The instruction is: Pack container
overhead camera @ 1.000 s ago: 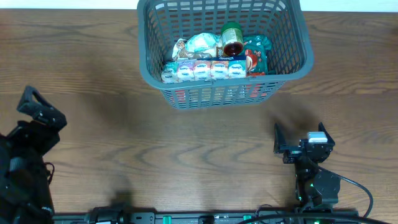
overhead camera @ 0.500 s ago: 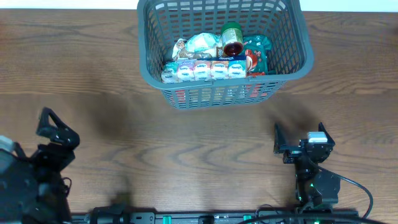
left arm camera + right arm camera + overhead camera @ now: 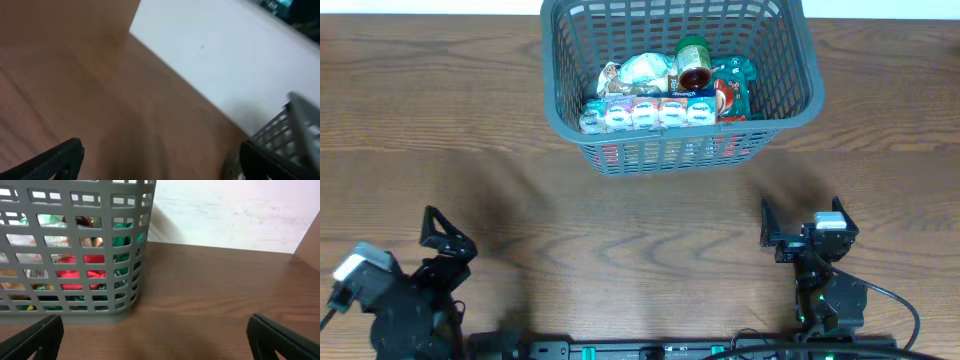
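The wooden table [image 3: 440, 100] carries the container [image 3: 790, 70] at the middle of its far edge, holding a cup pack [image 3: 645, 113] and a jar [image 3: 693, 60]. The left gripper [image 3: 448, 238] sits at the front-left corner and the right gripper [image 3: 803, 222] at the front edge. Both have jaws spread wide, holding nothing.

Container [image 3: 552, 100] sat on the wooden table [image 3: 620, 240], loaded. A blue-banded row of small pots [image 3: 645, 112] lay along its robot-side wall. A pale crumpled bag [image 3: 642, 70] and a green-lidded jar [image 3: 693, 60] lay behind the row, a green-and-red packet [image 3: 733, 82] toward the right wall. Left gripper [image 3: 448, 235] stood well off the container's left front corner, jaws spread, empty. Right gripper [image 3: 802, 215] stood off its right front corner, likewise.
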### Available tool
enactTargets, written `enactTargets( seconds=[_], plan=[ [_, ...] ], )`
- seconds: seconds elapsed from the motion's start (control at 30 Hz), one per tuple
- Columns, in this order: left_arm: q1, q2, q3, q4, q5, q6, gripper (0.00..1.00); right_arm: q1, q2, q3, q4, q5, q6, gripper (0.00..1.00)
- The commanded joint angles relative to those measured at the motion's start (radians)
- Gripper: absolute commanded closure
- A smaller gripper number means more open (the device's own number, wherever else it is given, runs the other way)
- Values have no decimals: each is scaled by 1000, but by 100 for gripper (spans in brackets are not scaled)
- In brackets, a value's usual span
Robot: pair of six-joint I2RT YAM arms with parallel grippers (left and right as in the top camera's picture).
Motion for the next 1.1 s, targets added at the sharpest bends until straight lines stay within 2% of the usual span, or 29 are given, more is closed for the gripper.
enactTargets(
  seconds=[0.0,0.4,1.07],
  plan=[
    [4,-23,-60,13,15,-4,1,-6,-3,-2,-5,4,16,1],
    [4,-31,-249,152,106,-5,1,-6,-3,-2,-4,4,16,1],
    [4,-200,-391,169,129,-2,1,-6,-3,-2,-4,4,16,1]
  ],
)
